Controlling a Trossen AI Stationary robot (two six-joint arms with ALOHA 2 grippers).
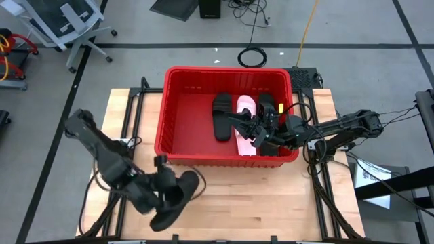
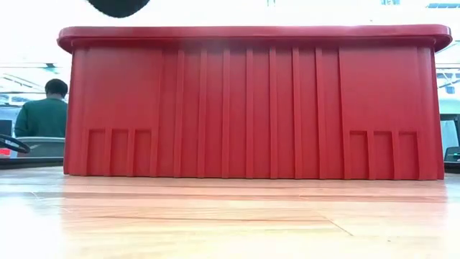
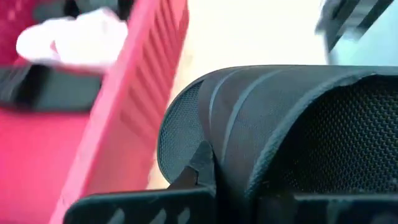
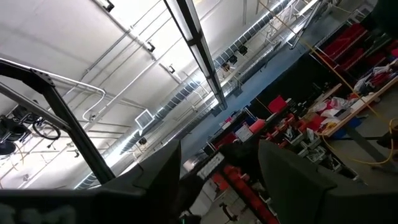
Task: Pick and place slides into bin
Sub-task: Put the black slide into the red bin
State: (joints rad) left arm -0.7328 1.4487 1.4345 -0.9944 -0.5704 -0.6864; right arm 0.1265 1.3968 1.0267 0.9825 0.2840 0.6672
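Now, starting at the left of the high view, the left arm bends down over the wooden table (image 1: 271, 196) and its left gripper (image 1: 169, 192) is raised over the front half of the table, just in front of the bin's near wall. Its jaws are clamped on a black slide (image 1: 178, 198), which hangs out past the fingers toward the table's front; the left wrist view is filled with that same black slide (image 3: 292, 137), strap side up, right beside the red ribbed wall.

Moving to the middle, the bin (image 1: 178, 125) stands on the far half of the table, and in the low view its long red wall (image 2: 251, 108) blocks almost everything behind it. Inside lie a black slide (image 1: 222, 115), a pale slide (image 1: 245, 129) just beside it, and another black slide (image 1: 266, 103) toward the right wall.

Over on the right, the right arm reaches in across the bin's right rim, with the right gripper (image 1: 261, 132) high over the slides inside. Its jaws are partly open; the right wrist view looks up at ceiling lights and shelving.

Far left in the low view, a person (image 2: 43, 111) sits with their back turned
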